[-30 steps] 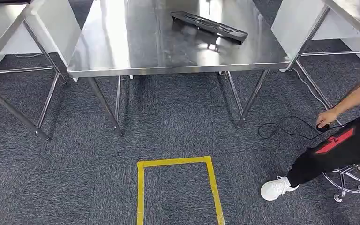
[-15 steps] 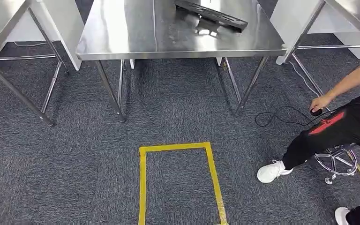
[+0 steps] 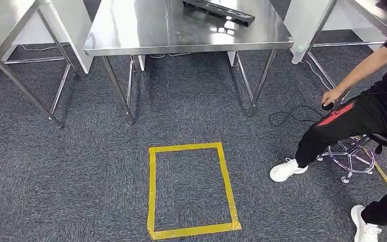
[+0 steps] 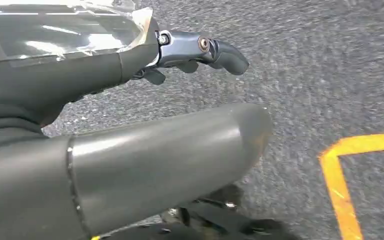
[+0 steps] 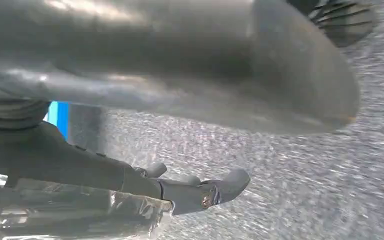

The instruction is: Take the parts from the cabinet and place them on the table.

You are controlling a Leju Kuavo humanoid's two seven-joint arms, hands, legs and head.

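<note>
a smaller steel worktop stands at far left in the head view, beside the main steel worktop at centre. a long black slotted part lies on the main worktop toward its far right corner, resting flat on the steel with its reflection beneath it. on the grey carpet in front of this worktop, a rectangle of yellow tape marks the floor. to the right, a seated person in black clothes and white shoes perches on a wheeled stool, one hand reaching down to a small black device on a black cable that curls over the carpet. a third steel table shows at the upper right corner.

in the left wrist view, the left hand hangs over the carpet near a corner of the yellow tape, its fingers gently curved and apart from the thick thumb, holding nothing. in the right wrist view, the right hand also hangs above the carpet, its fingers loosely extended and apart from the thumb, with nothing between them.
</note>
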